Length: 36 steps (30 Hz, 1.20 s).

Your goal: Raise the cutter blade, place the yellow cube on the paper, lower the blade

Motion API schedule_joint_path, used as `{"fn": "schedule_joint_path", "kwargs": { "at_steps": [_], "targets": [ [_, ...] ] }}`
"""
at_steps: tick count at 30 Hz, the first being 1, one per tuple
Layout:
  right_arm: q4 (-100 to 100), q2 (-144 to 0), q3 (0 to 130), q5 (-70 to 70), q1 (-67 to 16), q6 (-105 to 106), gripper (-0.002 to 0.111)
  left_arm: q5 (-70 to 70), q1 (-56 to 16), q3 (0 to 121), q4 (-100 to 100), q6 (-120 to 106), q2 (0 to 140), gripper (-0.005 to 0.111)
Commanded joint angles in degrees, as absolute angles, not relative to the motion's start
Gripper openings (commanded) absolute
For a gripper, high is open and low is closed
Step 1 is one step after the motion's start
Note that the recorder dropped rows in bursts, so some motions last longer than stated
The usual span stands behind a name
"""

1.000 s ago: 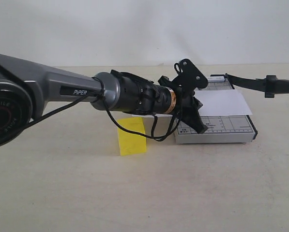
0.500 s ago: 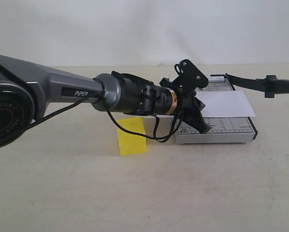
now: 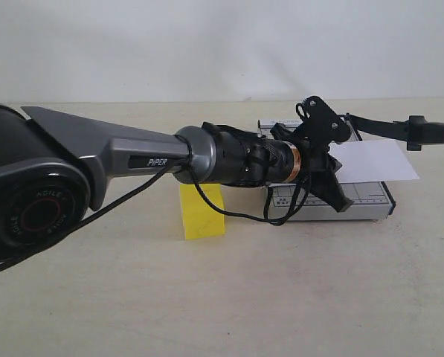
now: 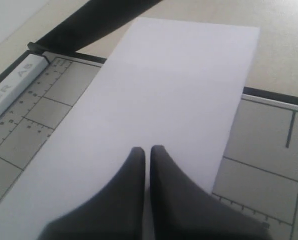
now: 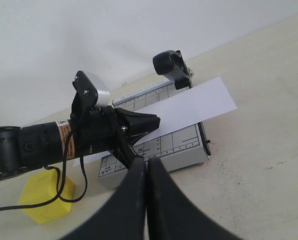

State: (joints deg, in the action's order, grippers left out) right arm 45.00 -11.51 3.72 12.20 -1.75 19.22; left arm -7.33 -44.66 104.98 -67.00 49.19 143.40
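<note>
The left tool has advanced rightward, the white paper sliding along; its fingers pressed together, right tool likewise; matte yellow cube; arm lettered "PiPER".

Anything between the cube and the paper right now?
Yes: the left gripper, shut, sits over the middle of the paper, with its arm stretched across the side nearest the cube. It would likely need to withdraw first.

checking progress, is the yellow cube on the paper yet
No, the yellow cube sits on the table beside the cutter base, off the paper.
</note>
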Motion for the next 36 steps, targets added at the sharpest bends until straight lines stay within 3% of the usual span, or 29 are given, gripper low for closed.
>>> {"fn": "schedule_joint_path", "kwargs": {
  "at_steps": [1, 22, 25, 32, 36],
  "targets": [
    [44.68, -11.25, 3.47, 12.19, -1.79, 19.39, 0.000, -4.41, -45.11, 104.78, -66.61, 49.12, 144.34, 0.005],
    [44.68, -11.25, 3.47, 11.79, -1.79, 19.39, 0.000, -3.33, -45.14, 104.58, -66.59, 52.02, 142.14, 0.005],
    [44.68, -11.25, 3.47, 11.79, -1.79, 19.39, 0.000, -4.80, -45.14, 104.58, -66.59, 52.02, 141.87, 0.015],
    [44.68, -11.25, 3.47, 11.79, -1.79, 19.39, 0.000, -5.99, -45.14, 104.58, -66.59, 52.02, 140.71, 0.050],
    [44.68, -11.25, 3.47, 11.79, -1.79, 19.39, 0.000, -4.48, -45.14, 104.58, -66.59, 52.02, 139.61, 0.051]
  ]
}}
